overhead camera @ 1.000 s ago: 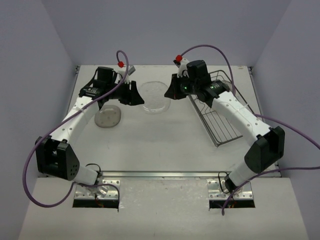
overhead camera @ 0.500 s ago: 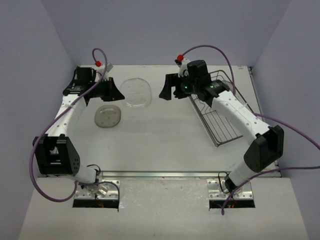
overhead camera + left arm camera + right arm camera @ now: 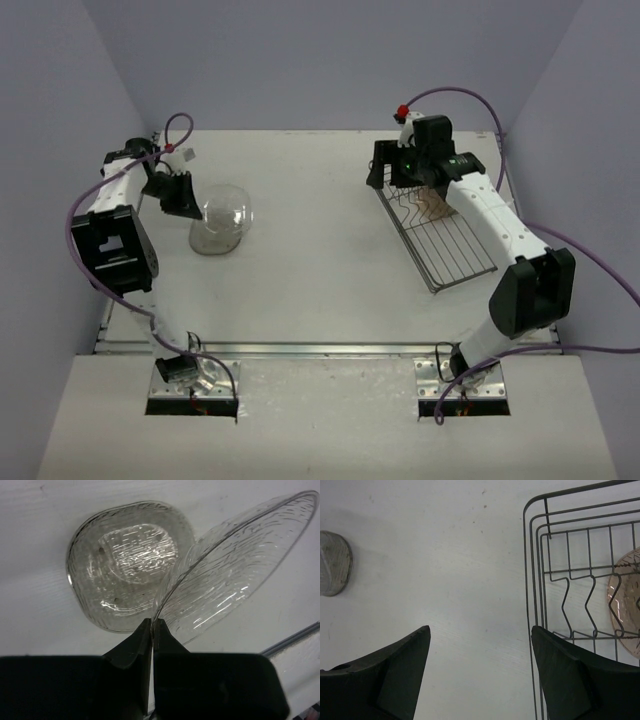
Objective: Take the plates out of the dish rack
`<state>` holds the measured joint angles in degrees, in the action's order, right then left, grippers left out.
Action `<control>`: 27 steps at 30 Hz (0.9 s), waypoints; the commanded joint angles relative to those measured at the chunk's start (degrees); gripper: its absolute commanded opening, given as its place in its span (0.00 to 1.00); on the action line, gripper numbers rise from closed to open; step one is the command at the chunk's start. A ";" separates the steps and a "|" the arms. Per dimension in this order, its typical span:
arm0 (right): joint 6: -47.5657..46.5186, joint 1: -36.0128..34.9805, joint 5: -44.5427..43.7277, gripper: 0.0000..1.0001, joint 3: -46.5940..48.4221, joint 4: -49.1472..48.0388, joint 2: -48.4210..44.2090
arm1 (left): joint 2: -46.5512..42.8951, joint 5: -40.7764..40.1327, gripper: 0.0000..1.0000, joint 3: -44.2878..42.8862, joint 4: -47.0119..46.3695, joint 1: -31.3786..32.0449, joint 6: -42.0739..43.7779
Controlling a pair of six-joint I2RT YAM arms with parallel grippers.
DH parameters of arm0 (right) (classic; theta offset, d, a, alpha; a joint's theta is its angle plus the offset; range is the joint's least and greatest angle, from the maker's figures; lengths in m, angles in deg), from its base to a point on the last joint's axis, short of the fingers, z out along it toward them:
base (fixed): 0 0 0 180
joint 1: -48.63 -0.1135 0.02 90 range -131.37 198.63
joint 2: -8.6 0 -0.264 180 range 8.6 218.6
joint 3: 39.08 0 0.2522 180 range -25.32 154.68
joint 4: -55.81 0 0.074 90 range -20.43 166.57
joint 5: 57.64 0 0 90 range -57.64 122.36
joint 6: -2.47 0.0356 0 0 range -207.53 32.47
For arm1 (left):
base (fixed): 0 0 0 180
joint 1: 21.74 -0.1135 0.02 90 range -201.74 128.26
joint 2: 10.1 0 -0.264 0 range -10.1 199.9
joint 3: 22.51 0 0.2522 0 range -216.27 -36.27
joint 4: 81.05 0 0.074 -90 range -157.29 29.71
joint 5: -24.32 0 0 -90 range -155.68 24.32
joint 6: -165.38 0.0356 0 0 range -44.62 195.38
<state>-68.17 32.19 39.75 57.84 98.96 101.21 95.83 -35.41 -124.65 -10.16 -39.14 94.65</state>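
Robotics lab cell, this one: bare lilac walls (image 3: 330,60) box in a white table (image 3: 320,290), left arm (image 3: 112,250) and right arm (image 3: 495,225) bolted at its near edge, purple cables (image 3: 455,90) trailing.

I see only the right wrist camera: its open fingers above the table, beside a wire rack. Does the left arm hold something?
Observer: Yes, the left fingers are shut on the rim of a clear plate, held tilted.
Operator: What is under that plate?
Observer: A second plate lies flat on the table below it; whether they touch, I cannot tell.
Operator: My view cuts the rack. How many plates are in it?
Observer: The top view shows one brownish plate, at the far end of the dish rack.
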 commanded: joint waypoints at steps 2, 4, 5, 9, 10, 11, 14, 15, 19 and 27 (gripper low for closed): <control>-2.64 0.35 -1.66 0.81 -1.96 -0.03 -1.66 | 7.12 -2.73 0.00 -6.31 8.68 -4.31 8.55; -2.49 0.28 -1.59 0.81 -2.04 -0.11 -1.73 | 7.50 -3.57 0.00 -6.38 8.45 -4.83 8.69; -2.30 0.28 -1.53 0.81 -1.91 -0.06 -1.61 | 7.72 -4.00 0.00 -5.88 8.06 -4.96 8.56; -1.78 0.28 -0.95 0.81 -1.37 -0.03 -1.12 | 8.17 -4.65 0.01 -4.70 6.76 -5.19 8.36; -1.60 0.28 -0.62 0.81 -1.11 0.19 -0.85 | 8.55 -4.82 0.03 -4.66 6.59 -5.14 8.24; -1.40 0.28 -0.26 0.81 -0.66 0.54 -0.52 | 8.92 -4.98 0.07 -4.61 6.34 -5.14 8.09; -1.16 0.28 0.43 0.81 0.44 1.81 0.34 | 9.38 -5.44 0.24 -4.90 5.68 -5.22 7.37; -1.16 0.28 0.43 0.81 0.74 2.02 0.49 | 9.66 -5.54 0.32 -4.99 5.62 -5.28 7.19; -1.66 0.28 -0.51 0.81 1.64 2.17 -0.03 | 9.44 -5.35 0.54 -5.90 5.62 -5.30 6.54; -15.94 0.31 -19.31 0.71 7.62 2.09 1.86 | -1.03 -3.71 0.64 -8.15 -0.04 -5.63 2.67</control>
<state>-73.51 32.34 34.08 59.42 102.45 101.59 104.11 -41.16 -129.97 -5.44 -44.33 99.31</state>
